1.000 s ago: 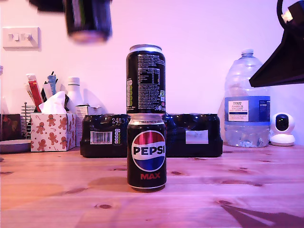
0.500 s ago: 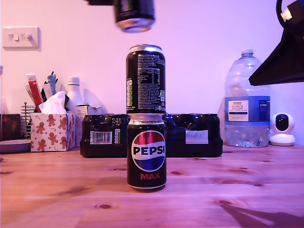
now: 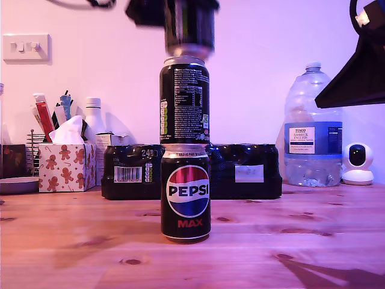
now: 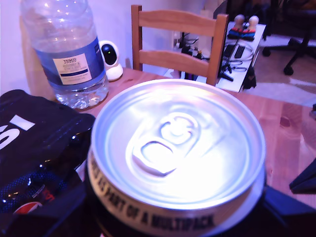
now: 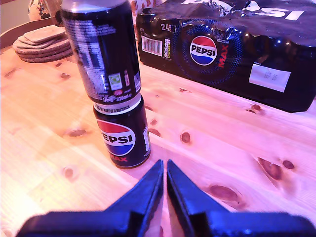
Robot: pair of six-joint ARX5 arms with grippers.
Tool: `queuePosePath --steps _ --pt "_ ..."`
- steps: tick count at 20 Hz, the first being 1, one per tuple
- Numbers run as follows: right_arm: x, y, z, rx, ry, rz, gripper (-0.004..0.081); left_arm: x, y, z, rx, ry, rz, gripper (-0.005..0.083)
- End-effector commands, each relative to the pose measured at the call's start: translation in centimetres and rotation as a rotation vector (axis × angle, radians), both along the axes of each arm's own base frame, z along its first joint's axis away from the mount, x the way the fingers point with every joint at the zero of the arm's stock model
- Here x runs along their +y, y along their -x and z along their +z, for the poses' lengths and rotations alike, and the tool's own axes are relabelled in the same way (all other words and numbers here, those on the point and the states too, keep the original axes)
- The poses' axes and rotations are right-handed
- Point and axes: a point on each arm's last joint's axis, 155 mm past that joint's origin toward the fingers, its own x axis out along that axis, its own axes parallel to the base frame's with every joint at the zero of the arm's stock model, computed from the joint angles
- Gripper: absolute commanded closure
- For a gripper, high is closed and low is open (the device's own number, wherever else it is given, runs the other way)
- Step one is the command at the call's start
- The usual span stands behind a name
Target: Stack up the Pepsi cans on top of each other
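You are looking at a two-high stack on the pale knotty wooden table (image 3: pixel 72 241): one small black Pepsi Max can with its globe logo facing out (image 3: pixel 186 192) stands upright on the boards, and a second black can showing its white nutrition text (image 3: pixel 184 102) sits squarely on its silver rim. A third black can (image 3: pixel 189 30), blurred at the top of the exterior view, hangs directly over the pair in my first gripper (image 3: pixel 174 12), which is clamped on its sides; whether its base touches the rim below cannot be told. My first wrist view is filled by that can's silver lid and pull tab. My second gripper (image 5: pixel 165 173) hovers low over the table facing the stack, its dark jaws drawn almost together on nothing. Behind the stack lie a wide black shrink-wrapped 24-pack (image 3: pixel 246 171) and a large clear water bottle (image 3: pixel 313 132).
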Motion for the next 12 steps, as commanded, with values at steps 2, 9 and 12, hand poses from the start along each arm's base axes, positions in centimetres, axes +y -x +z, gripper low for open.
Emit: queuePosePath --steps 2,9,12 --pt "0.1 0.0 0.0 -0.005 -0.004 0.001 0.0782 -0.2 -0.1 2.3 -0.063 0.025 -0.005 0.0419" --pt "0.1 0.0 0.0 -0.004 -0.004 0.001 0.0782 0.2 0.0 1.1 -0.037 -0.017 0.002 0.0419" --pt "0.1 0.0 0.0 -0.004 -0.004 0.001 0.0782 0.5 0.0 0.7 -0.029 -0.030 0.003 0.0419"
